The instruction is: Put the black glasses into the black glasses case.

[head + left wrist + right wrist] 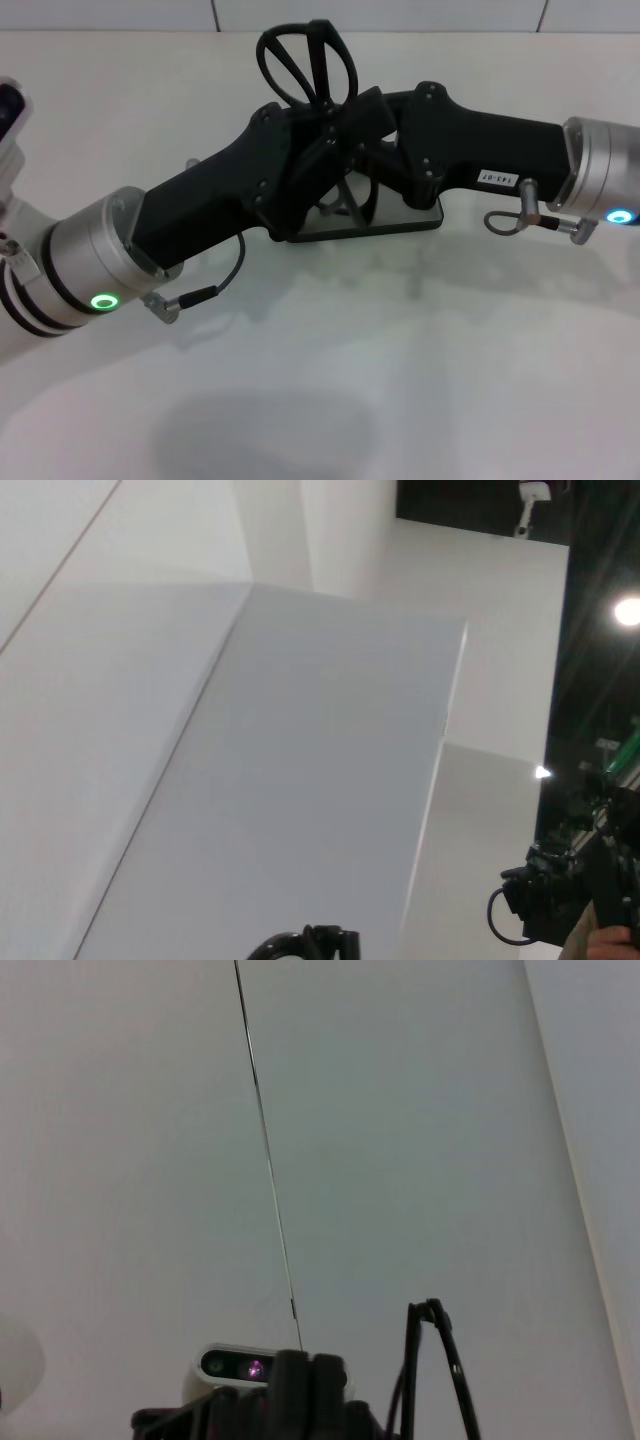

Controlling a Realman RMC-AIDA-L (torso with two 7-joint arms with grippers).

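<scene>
The black glasses point(290, 65) are raised above the table in the head view, lenses uppermost, at the point where my two grippers meet. I cannot tell which gripper holds them. My left gripper point(312, 140) reaches in from the lower left and my right gripper point(372, 118) from the right. The black glasses case point(405, 222) lies flat on the table directly under both grippers, mostly hidden by them. A thin black loop point(440, 1360) shows in the right wrist view, probably part of the glasses frame.
The white table point(330, 360) spreads in front of the arms and ends at a tiled wall point(380, 12) behind. Cables hang under both wrists point(225, 280) point(510, 215). The left wrist view shows mostly white wall panels point(300, 760).
</scene>
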